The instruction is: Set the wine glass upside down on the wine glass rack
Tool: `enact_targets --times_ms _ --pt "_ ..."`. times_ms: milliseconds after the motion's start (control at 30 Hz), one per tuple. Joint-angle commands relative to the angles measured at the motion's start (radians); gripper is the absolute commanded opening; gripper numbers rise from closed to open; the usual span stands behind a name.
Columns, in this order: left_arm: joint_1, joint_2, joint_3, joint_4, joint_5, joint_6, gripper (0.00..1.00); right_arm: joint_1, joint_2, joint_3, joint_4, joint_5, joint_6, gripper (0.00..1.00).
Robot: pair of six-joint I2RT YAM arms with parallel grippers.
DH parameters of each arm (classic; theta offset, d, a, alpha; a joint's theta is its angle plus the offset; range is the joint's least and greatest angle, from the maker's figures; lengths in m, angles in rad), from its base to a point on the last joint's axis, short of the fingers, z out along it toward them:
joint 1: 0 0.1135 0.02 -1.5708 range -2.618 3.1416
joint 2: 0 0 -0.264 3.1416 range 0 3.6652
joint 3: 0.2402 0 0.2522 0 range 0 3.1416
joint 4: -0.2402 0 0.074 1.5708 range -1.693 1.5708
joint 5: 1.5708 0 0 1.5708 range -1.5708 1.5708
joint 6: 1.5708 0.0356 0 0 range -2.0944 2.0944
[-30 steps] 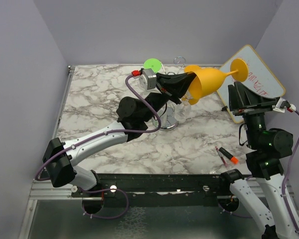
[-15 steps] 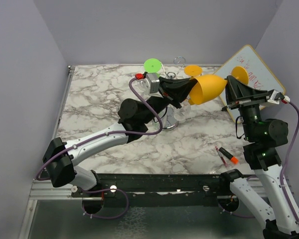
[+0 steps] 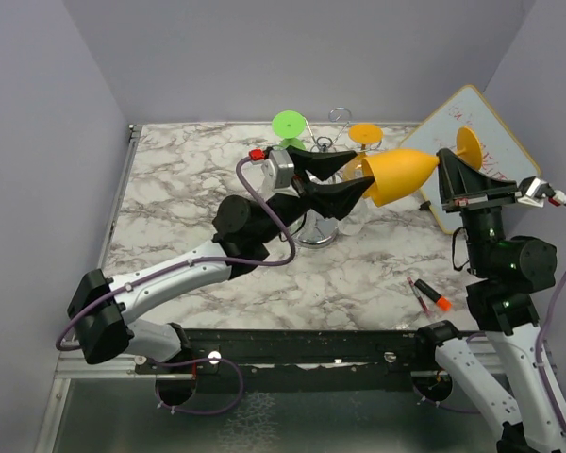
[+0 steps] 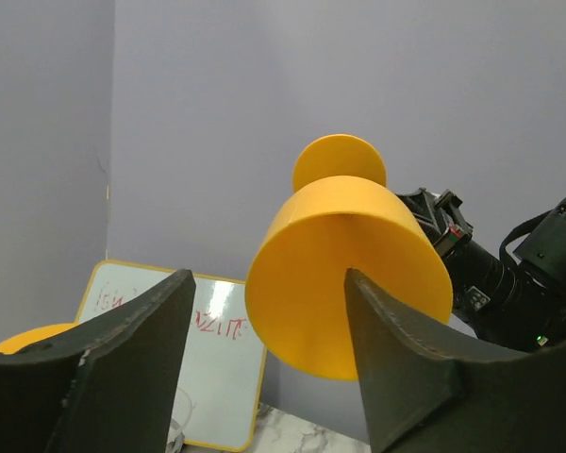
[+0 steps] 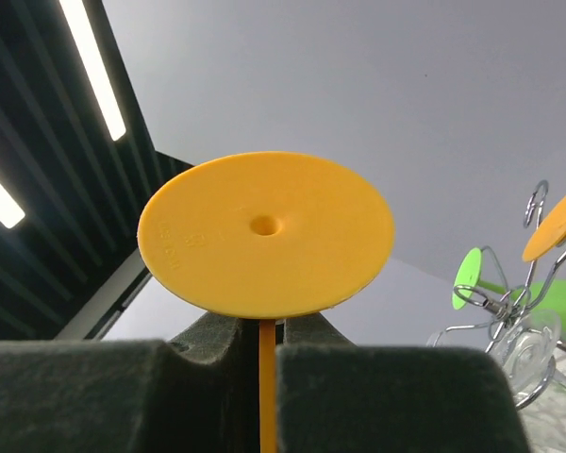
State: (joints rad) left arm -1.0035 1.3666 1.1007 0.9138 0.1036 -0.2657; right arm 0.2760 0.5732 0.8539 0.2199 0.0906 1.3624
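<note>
Left gripper (image 3: pixel 363 171) (jaws apart) between orange wine glass (image 3: pixel 403 175) and rack (image 3: pixel 318 236); whiteboard (image 3: pixel 500 142) behind

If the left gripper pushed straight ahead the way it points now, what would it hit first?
The bowl of the orange wine glass held by the right gripper, straight ahead of the open left gripper; exact gap unclear.

A robotics lab test cell is shown. A marble-patterned surface (image 3: pixel 189 198) is enclosed by plain lavender walls (image 3: pixel 38 142). A left arm (image 3: pixel 170 274) and a right arm (image 3: pixel 509 274) are bolted to a metal rail (image 3: pixel 292 342) at its near edge, with purple cables (image 3: pixel 269 203) left exposed. A scribbled whiteboard (image 3: pixel 495 132) is propped at the right wall, and a marker (image 3: pixel 431 297) lies near it. Strip lights (image 5: pixel 94 66) on a dark slatted ceiling are seen from the right wrist.
</note>
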Motion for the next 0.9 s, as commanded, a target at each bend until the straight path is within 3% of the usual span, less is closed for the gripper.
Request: enact_targets --times_ms 0,100,233,467,633,867 --pt "-0.004 -0.102 -0.042 -0.048 -0.004 0.007 0.7 0.001 -0.056 0.051 -0.056 0.092 -0.165 0.01" --pt "-0.005 -0.145 -0.051 -0.103 -0.014 0.01 0.78 0.001 -0.075 0.096 -0.116 0.142 -0.285 0.01" --pt "-0.004 -0.182 0.008 -0.263 -0.034 -0.016 0.98 0.0 -0.079 0.163 -0.189 0.172 -0.512 0.01" --pt "-0.005 -0.151 0.228 -0.581 -0.011 -0.118 0.99 0.0 -0.089 0.211 -0.247 0.19 -0.969 0.01" --pt "-0.004 -0.068 0.417 -0.748 0.061 -0.204 0.99 0.0 -0.094 0.204 -0.233 -0.015 -1.299 0.01" --pt "-0.004 0.048 0.566 -0.8 0.223 -0.353 0.99 0.001 -0.056 0.219 -0.289 -0.184 -1.539 0.01"
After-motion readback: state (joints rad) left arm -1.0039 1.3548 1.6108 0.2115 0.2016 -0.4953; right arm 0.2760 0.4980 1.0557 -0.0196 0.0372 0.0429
